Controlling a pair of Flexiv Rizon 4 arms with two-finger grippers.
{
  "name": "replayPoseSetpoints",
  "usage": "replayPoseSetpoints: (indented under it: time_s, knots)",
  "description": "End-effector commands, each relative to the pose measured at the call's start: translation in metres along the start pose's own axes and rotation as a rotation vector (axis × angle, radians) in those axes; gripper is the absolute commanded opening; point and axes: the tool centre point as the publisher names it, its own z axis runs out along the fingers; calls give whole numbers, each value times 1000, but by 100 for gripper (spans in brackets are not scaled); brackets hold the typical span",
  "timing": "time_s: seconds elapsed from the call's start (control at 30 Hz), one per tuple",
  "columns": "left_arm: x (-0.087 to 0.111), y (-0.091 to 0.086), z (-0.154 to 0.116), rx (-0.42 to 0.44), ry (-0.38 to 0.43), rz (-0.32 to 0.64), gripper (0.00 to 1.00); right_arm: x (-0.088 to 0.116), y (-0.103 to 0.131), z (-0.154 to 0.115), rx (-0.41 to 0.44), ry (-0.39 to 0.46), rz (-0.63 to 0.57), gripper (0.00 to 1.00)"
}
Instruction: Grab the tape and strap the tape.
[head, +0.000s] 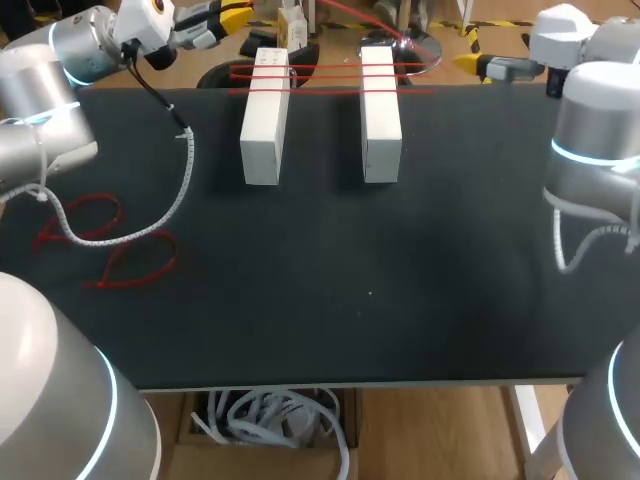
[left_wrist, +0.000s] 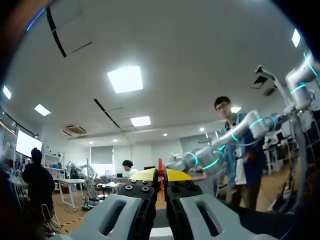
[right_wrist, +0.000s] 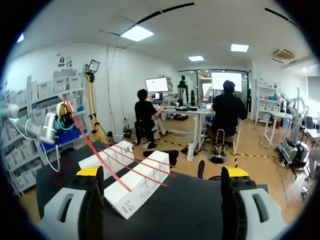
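Left gripper (left_wrist: 160, 175) pinches one red tape (head: 325, 69) in the air, with three others lying across two white blocks (head: 265, 120) at the table's (head: 400, 300) far edge, while the right gripper (right_wrist: 162, 172) gapes wide, holding nothing.

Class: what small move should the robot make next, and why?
Probably the right gripper should move in toward the held red tape's free end while the left gripper keeps still: it appears shut on the strand, three other tapes already cross the white blocks, and the right gripper is open.
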Motion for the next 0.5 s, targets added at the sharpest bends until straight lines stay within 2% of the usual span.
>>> replayPoseSetpoints:
  time_s: [0.03,0.23,0.5]
  knots:
    - [0,0,0,1,1,0,0,19,3,-32,-375,-278,602,100]
    - [0,0,0,1,1,0,0,46,23,-37,-430,-295,654,100]
    - [0,0,0,1,1,0,0,82,25,-46,-470,-358,717,100]
